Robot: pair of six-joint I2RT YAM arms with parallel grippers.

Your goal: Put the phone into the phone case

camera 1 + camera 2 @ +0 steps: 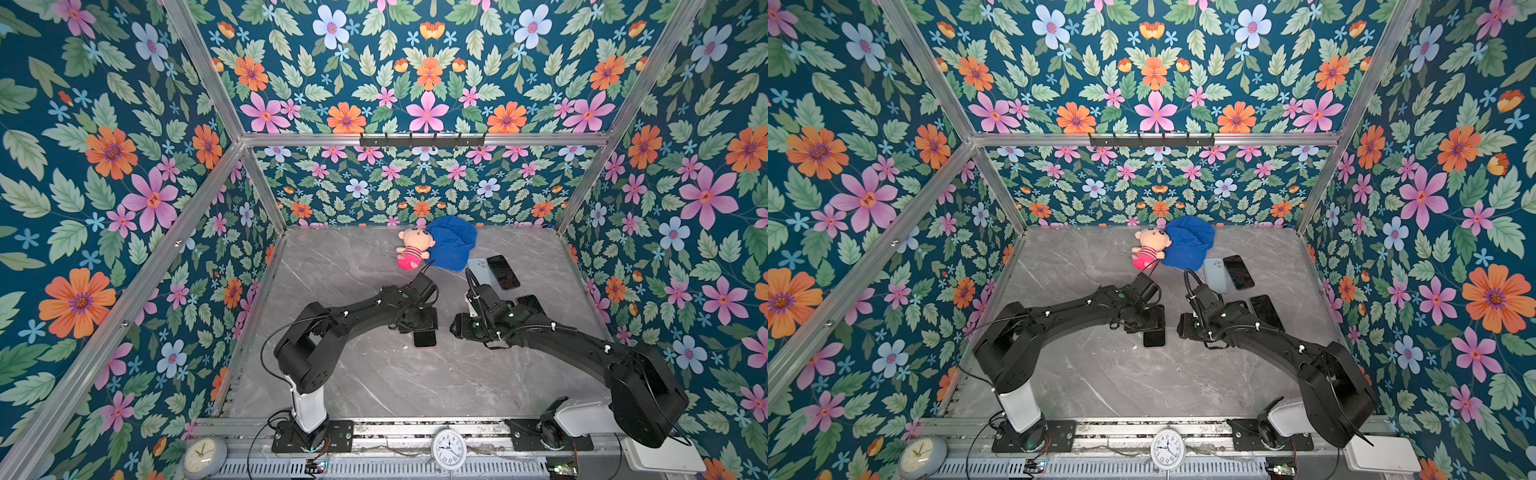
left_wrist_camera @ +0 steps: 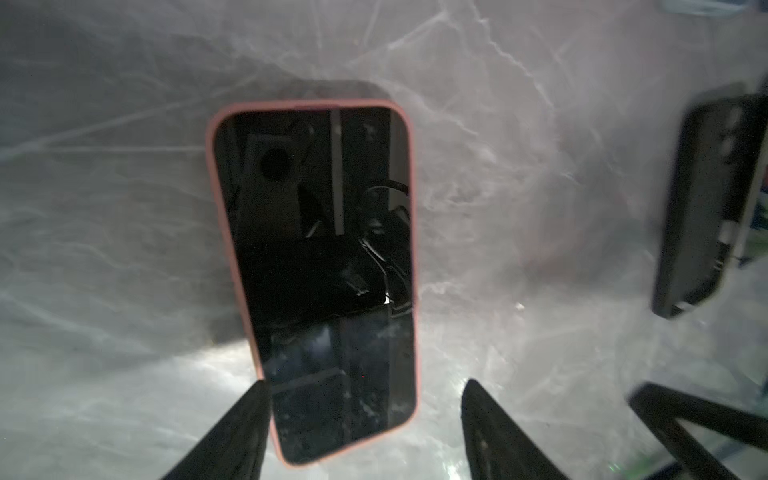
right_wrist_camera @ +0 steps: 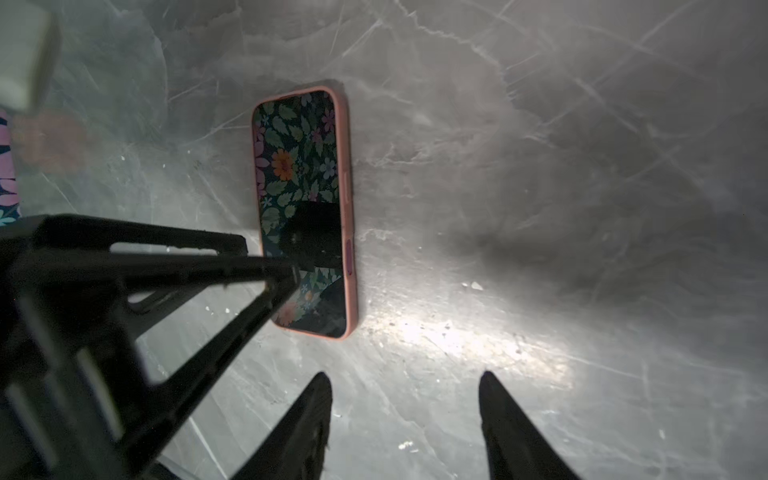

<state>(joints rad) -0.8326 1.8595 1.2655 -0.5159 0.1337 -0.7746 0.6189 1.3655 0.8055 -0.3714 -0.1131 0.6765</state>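
Observation:
A phone with a dark screen lies flat, face up, on the grey marble table, seated in a pink phone case whose rim shows all round it. In both top views its near end sticks out from under my left gripper. The left gripper hangs just above the phone's near end, open, fingers straddling it without touching. My right gripper is open over bare table to the right of the cased phone, with nothing between its fingers.
At the back lie a plush doll and a blue cap. To the right lie a pale blue phone, a black phone and another dark phone beside the right arm. Flowered walls enclose the table.

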